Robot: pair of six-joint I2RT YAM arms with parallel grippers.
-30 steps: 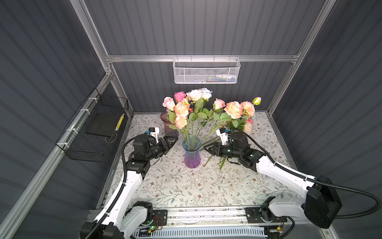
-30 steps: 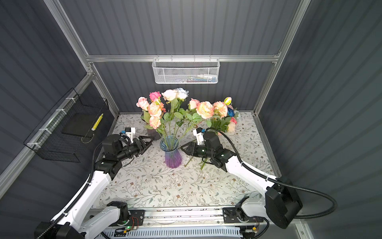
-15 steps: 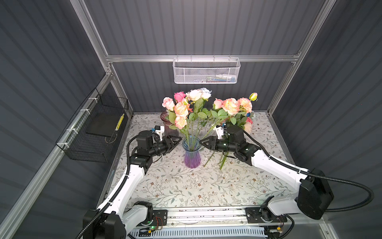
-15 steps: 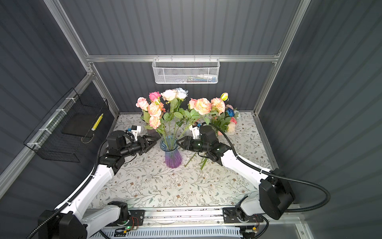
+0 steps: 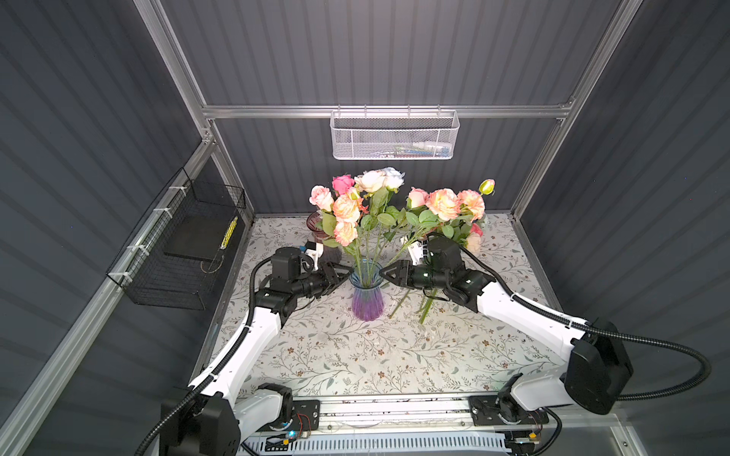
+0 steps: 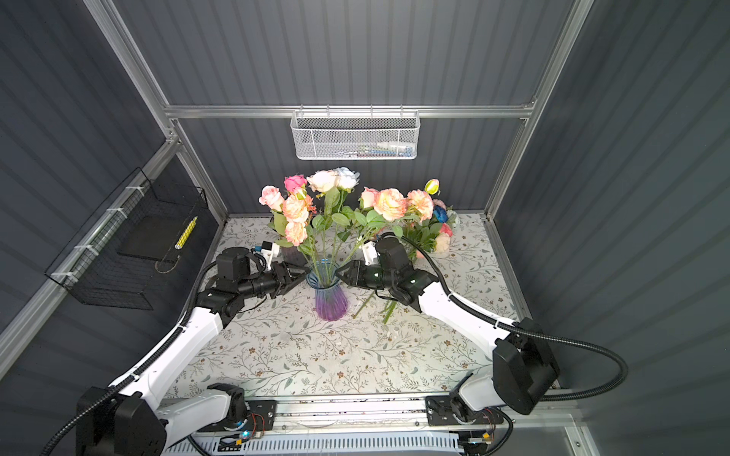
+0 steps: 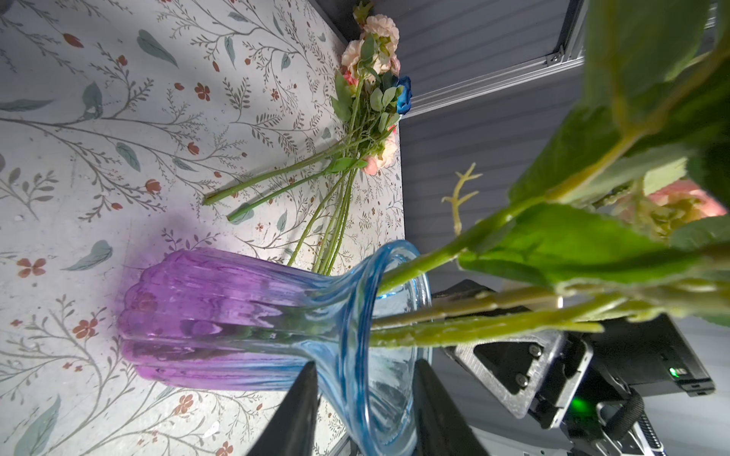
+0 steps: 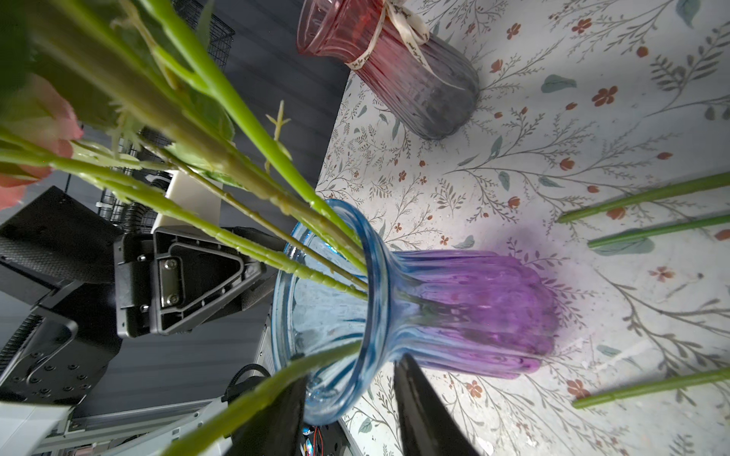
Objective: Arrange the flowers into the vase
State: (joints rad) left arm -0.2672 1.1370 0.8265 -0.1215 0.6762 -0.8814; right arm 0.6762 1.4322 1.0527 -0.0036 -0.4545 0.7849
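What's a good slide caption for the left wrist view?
Left gripper straddles the blue-purple vase at its rim, stems inside; more flowers lie loose on the floral tabletop beyond.

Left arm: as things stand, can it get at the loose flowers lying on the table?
Probably not directly. The left gripper sits at the rim of the vase, and the loose flowers lie beyond the vase, beneath the right arm. Vase, standing stems and that arm block a straight path.
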